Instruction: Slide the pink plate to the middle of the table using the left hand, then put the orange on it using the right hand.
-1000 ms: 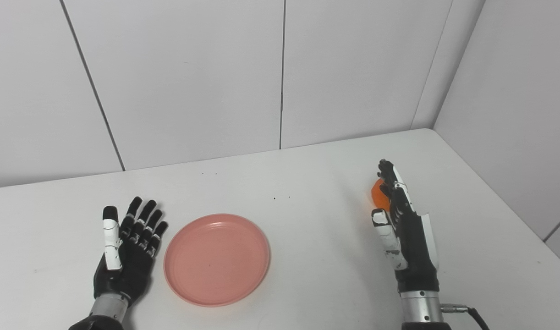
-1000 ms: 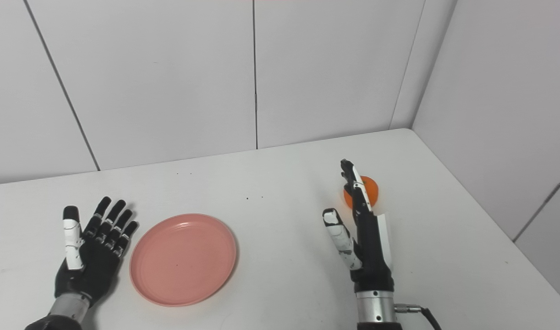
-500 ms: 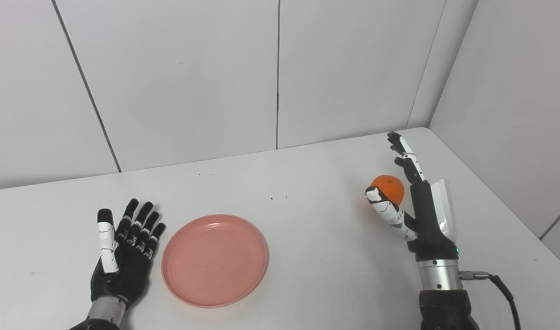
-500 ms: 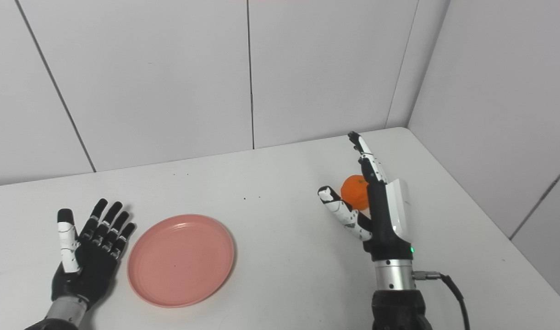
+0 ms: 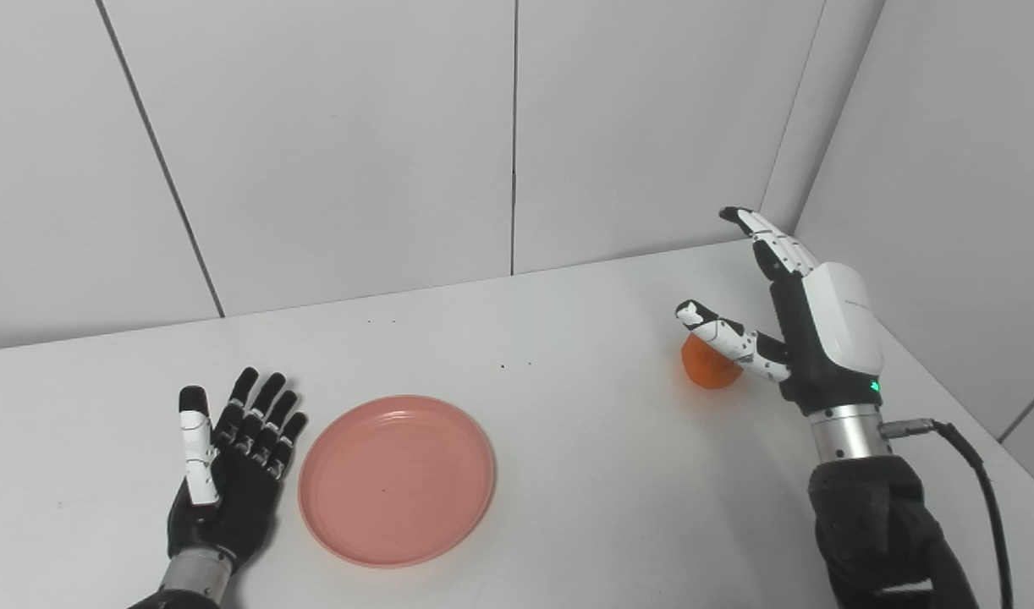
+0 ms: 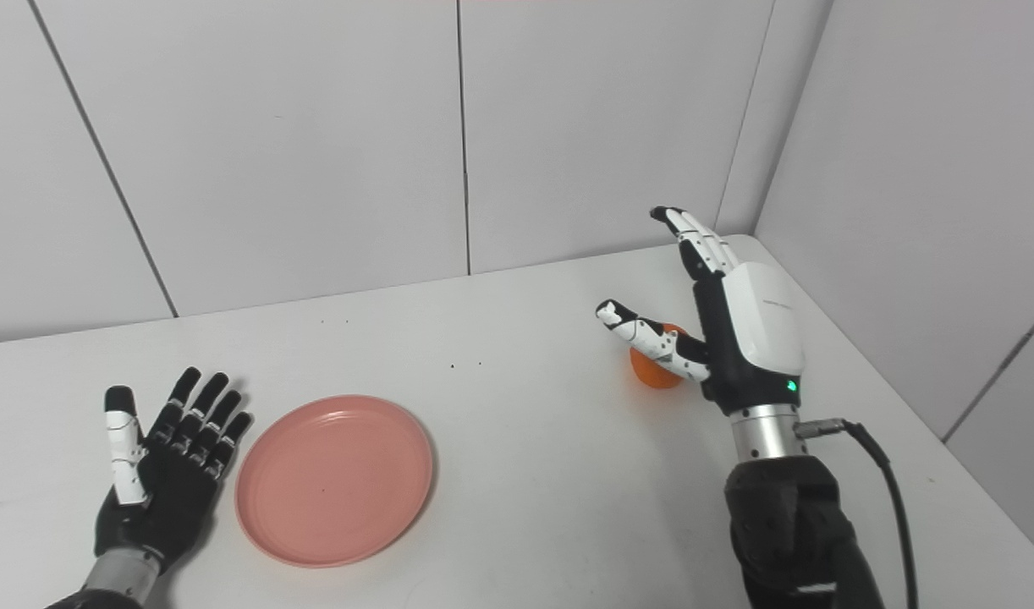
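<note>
Left eye view: your left robot hand (image 5: pixel 229 474) lay flat on counter (image 5: pixel 568 355), fingers spread, holding nothing, just left of pink plate (image 5: pixel 397 478). Plate sat left of counter middle.

Right eye view: your right robot hand (image 6: pixel 720 313) was raised, fingers splayed, gripping nothing. Orange (image 6: pixel 652 372) rested on counter, well right of plate, partly behind thumb.

The right hand (image 5: pixel 809 326) hides part of the orange (image 5: pixel 706 369).
</note>
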Controlling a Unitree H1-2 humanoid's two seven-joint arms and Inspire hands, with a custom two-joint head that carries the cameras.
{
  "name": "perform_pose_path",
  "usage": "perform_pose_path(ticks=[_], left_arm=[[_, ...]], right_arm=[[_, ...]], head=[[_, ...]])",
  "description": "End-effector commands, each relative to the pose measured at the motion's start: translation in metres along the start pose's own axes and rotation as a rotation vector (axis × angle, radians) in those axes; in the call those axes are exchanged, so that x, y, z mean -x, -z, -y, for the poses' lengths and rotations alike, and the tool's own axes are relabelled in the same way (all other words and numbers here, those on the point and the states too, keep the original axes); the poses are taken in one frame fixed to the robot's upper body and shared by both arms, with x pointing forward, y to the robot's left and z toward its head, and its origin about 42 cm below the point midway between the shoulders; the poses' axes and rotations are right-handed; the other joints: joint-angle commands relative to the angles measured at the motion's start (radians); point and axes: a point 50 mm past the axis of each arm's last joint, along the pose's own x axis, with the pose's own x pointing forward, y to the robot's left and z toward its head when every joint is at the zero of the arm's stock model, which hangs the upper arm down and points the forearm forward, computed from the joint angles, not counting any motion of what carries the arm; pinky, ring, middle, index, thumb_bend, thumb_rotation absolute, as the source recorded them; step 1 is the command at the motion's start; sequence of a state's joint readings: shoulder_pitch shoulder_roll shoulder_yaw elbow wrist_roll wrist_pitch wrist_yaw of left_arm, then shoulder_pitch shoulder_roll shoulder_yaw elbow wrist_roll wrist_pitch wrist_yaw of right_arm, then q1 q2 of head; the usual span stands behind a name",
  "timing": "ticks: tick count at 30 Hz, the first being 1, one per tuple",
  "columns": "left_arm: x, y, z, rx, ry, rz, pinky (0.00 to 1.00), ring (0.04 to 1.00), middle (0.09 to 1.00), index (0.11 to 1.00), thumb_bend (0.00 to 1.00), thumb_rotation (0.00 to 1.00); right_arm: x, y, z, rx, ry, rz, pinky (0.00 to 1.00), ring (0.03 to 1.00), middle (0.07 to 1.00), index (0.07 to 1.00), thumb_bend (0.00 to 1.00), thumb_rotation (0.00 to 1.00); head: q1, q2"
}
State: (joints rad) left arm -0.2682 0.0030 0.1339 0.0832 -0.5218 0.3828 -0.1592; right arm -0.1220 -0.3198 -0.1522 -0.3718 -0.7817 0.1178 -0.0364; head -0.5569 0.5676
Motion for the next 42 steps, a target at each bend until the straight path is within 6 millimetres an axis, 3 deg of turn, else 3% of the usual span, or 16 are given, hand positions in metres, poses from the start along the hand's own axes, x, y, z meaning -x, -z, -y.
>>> perform_pose_path(ticks=[1, 9, 24, 42], left_arm=[[0.015, 0.028, -0.019, 0.023, -0.083, -0.146, 1.0, 1.0, 0.977, 1.0, 0.82, 0.82], [0.018, 0.028, -0.02, 0.035, -0.087, -0.147, 1.0, 1.0, 0.973, 1.0, 0.82, 0.82], [0.022, 0.028, -0.021, 0.034, -0.07, -0.151, 1.0, 1.0, 0.983, 1.0, 0.81, 0.83], [0.025, 0.032, -0.02, 0.023, -0.073, -0.161, 1.0, 1.0, 0.969, 1.0, 0.81, 0.83]], right_arm=[[-0.015, 0.003, 0.013, 0.112, 0.008, 0.025, 0.78, 0.858, 0.856, 0.837, 0.88, 1.0], [-0.032, 0.012, 0.015, 0.223, -0.129, -0.008, 0.85, 0.872, 0.857, 0.836, 0.9, 1.0], [-0.066, 0.032, -0.003, 0.331, -0.306, -0.069, 0.74, 0.812, 0.82, 0.814, 0.91, 0.93], [-0.072, 0.062, -0.037, 0.362, -0.386, -0.164, 0.7, 0.807, 0.817, 0.798, 0.9, 0.92]], head=[[0.001, 0.001], [0.003, 0.004], [0.006, 0.008], [0.012, 0.01]])
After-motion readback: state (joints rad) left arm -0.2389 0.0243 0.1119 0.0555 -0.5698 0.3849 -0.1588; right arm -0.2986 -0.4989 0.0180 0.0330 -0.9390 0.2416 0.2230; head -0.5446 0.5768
